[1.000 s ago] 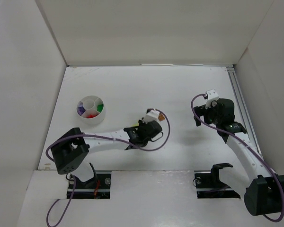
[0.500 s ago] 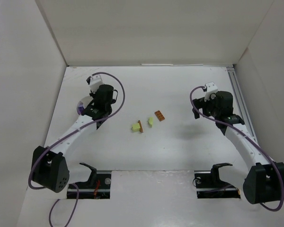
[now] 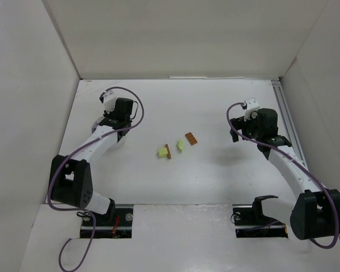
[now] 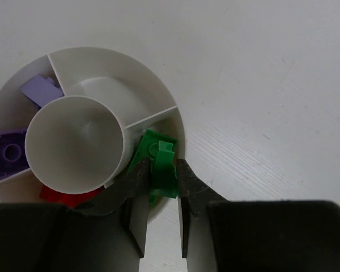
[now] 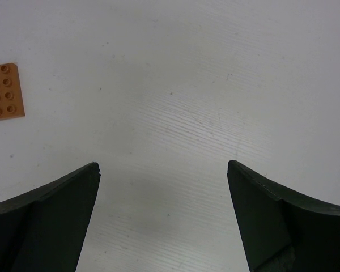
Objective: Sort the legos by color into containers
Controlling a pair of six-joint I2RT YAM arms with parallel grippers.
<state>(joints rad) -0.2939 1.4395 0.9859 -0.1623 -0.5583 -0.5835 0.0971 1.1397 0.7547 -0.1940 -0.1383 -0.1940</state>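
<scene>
Top view: the left arm (image 3: 96,144) reached out to a round white divided container (image 3: 97,123) on the left of the tabletop (image 3: 215,107), covering most of it. Four loose bricks lay mid-tabletop: a pale green brick (image 3: 161,152) touching a small brown one (image 3: 168,151), another pale green brick (image 3: 181,145) just beside them, and a flat orange-brown brick (image 3: 191,138). The right arm (image 3: 283,164) hovered well apart, to the right.

Left wrist view: the left fingers (image 4: 133,190) were narrow, pinching a green brick (image 4: 163,170) over the container's green compartment, at its rim (image 4: 113,56). Purple bricks (image 4: 11,153) and a red brick (image 4: 62,195) lay in their own compartments.

Right wrist view: the right fingers (image 5: 51,215) were spread wide and empty above bare tabletop, with the flat orange-brown brick at the upper left.

The step appeared to be dropping off the green brick. Next, the fingers would need to part so it falls inside the rim, not outside.
</scene>
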